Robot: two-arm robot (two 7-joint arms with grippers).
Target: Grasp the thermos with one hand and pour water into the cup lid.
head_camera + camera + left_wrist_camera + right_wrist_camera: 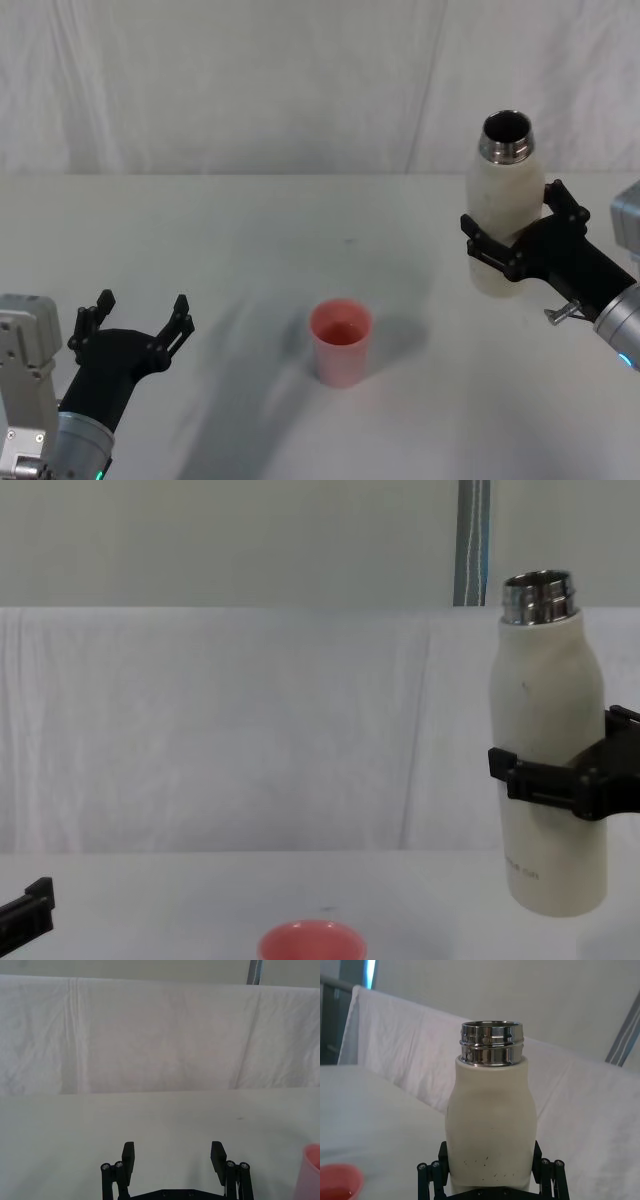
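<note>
The cream-white thermos (503, 215) is held upright above the right of the table, its steel neck uncapped. My right gripper (512, 228) is shut on its lower body from the right side. In the chest view the thermos (548, 750) has my right gripper (555, 772) clamped around it; its base is clear of the table. In the right wrist view, black fingers (432, 1177) flank the thermos (490, 1120). The pink cup lid stands upright at the table's middle, left of and nearer than the thermos. My left gripper (143, 306) rests open at the near left.
A white cloth-covered table (250, 230) carries everything, with a white draped backdrop (220, 730) behind it. The cup lid's rim also shows as pink edges (310, 1170) (337, 1182) (312, 942) in the other three views.
</note>
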